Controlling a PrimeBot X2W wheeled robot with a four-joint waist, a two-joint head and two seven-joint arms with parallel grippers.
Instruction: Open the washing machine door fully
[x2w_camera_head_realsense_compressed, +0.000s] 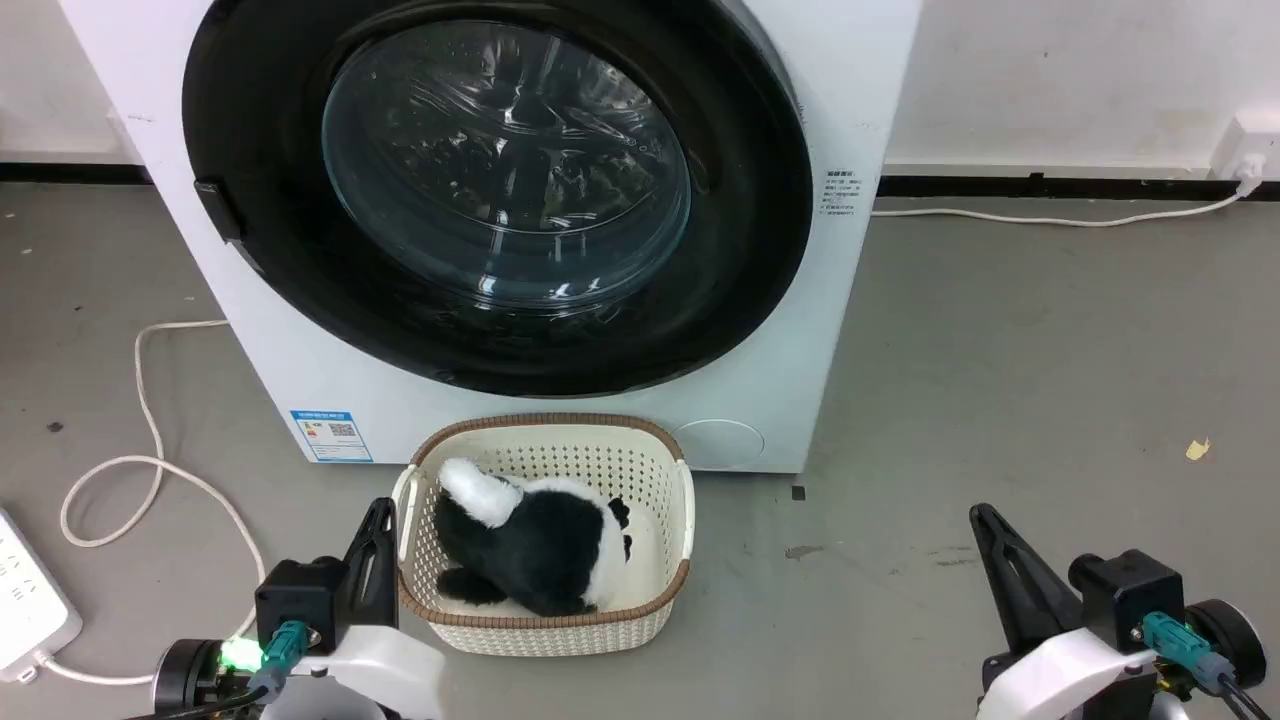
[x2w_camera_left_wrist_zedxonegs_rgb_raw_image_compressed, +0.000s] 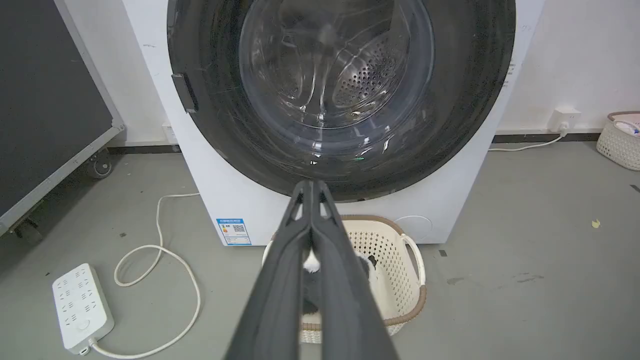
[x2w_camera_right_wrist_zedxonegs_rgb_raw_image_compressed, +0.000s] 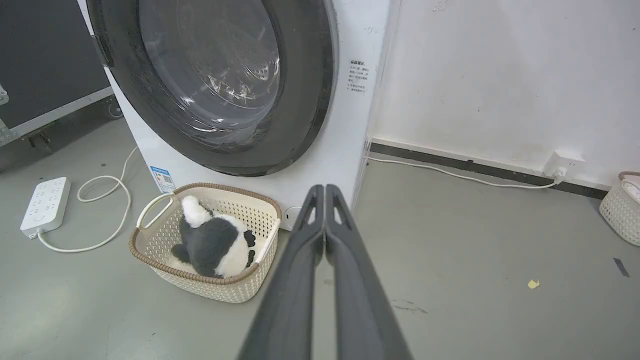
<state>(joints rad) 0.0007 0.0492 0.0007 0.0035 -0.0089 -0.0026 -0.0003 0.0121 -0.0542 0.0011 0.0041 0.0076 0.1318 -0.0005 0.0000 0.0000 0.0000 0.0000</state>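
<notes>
- The washing machine door (x2w_camera_head_realsense_compressed: 500, 190) sits shut, flush against the front of the white washing machine (x2w_camera_head_realsense_compressed: 860, 90).
- The left gripper (x2w_camera_left_wrist_zedxonegs_rgb_raw_image_compressed: 310, 186) has its fingers pressed together on nothing, just beside the left rim of the cream basket (x2w_camera_head_realsense_compressed: 683, 500).
- The right gripper (x2w_camera_right_wrist_zedxonegs_rgb_raw_image_compressed: 325, 189) is likewise clenched and empty, well right of the basket.
- A black-and-white plush toy (x2w_camera_head_realsense_compressed: 540, 545) lies in the basket, which stands just before the machine.

Glossy black round washing machine door (x2w_camera_head_realsense_compressed: 500, 180): top cut off in head view. Small blue sticker (x2w_camera_head_realsense_compressed: 331, 436) print unreadable. White power strip (x2w_camera_head_realsense_compressed: 30, 600) clipped at left edge. Black-and-white plush toy (x2w_camera_left_wrist_zedxonegs_rgb_raw_image_compressed: 311, 263) mostly hidden behind left gripper (x2w_camera_left_wrist_zedxonegs_rgb_raw_image_compressed: 311, 185) in left wrist view.
</notes>
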